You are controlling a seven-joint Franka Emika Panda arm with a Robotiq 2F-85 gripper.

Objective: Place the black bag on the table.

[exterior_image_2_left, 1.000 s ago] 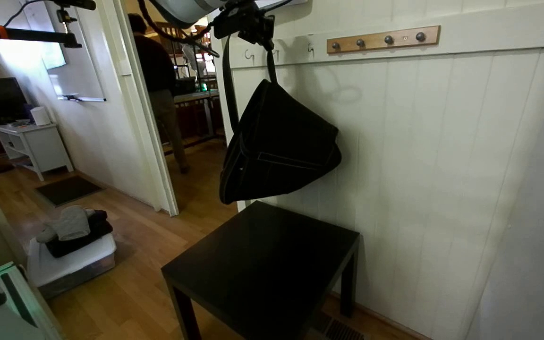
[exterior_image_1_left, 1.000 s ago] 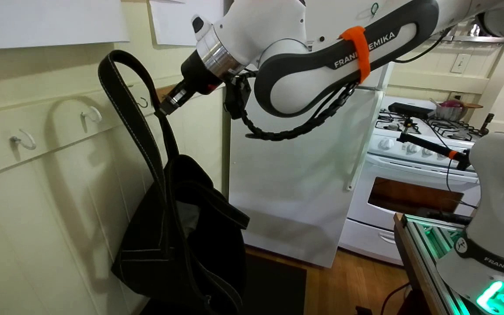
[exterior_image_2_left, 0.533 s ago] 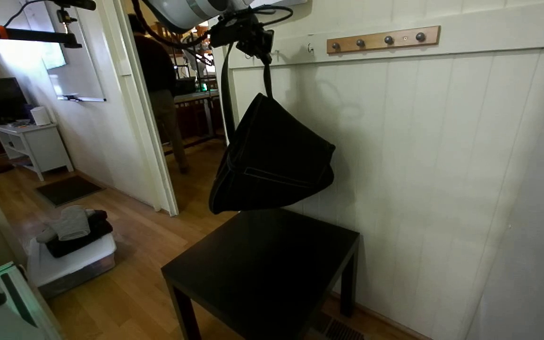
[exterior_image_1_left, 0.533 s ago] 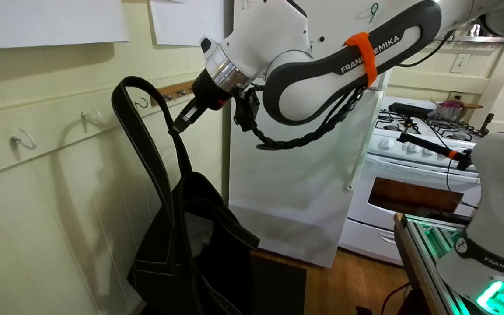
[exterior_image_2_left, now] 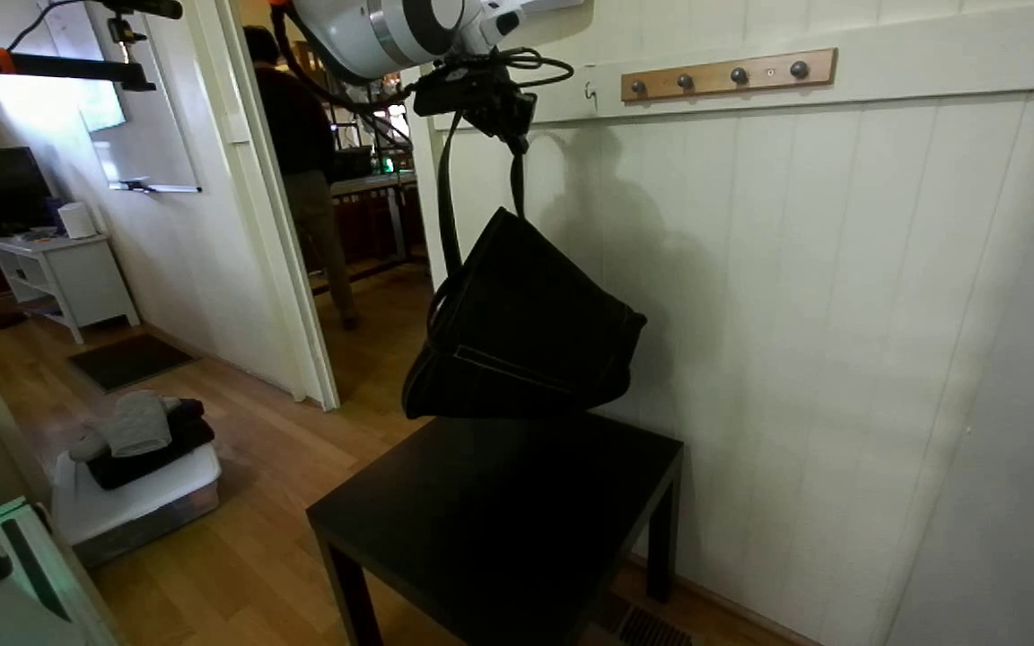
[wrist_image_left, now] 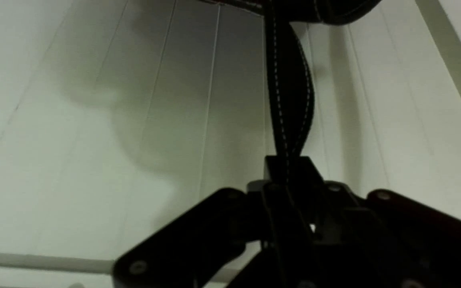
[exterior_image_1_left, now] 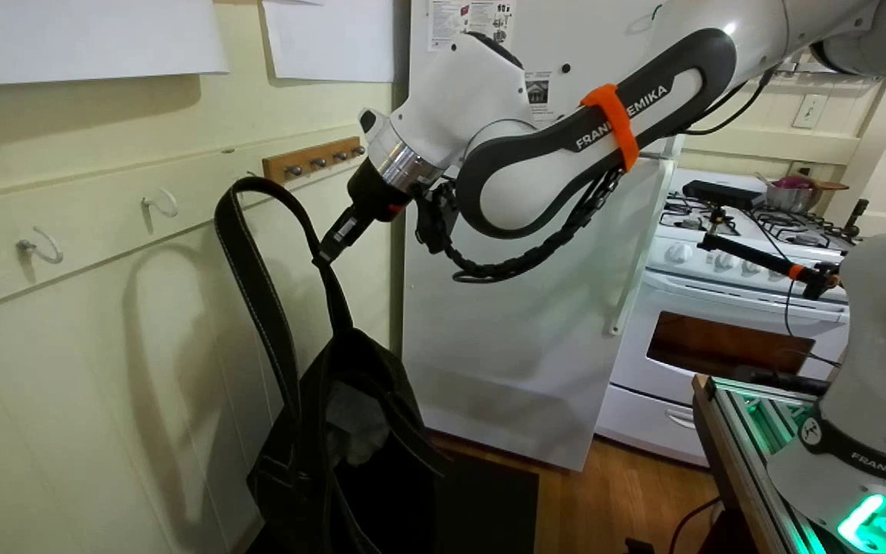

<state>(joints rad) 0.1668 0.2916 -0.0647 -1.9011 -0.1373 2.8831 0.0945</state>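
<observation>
Hanging tilted, the black bag (exterior_image_2_left: 526, 323) is held by one strap (wrist_image_left: 290, 88) at the far end of the small dark table (exterior_image_2_left: 499, 520) in an exterior view, a lower corner showing past the edge; whether its underside touches the top, I cannot tell. The gripper (exterior_image_1_left: 323, 258) is pinched tight on that strap. Setting down seems the step in hand: ease the bag inward first, clear of the wall (exterior_image_2_left: 795, 287), then lower it slowly so the base settles flat and takes the weight. Let go only once the strap slackens, then back off along its line so nothing snags.
</observation>
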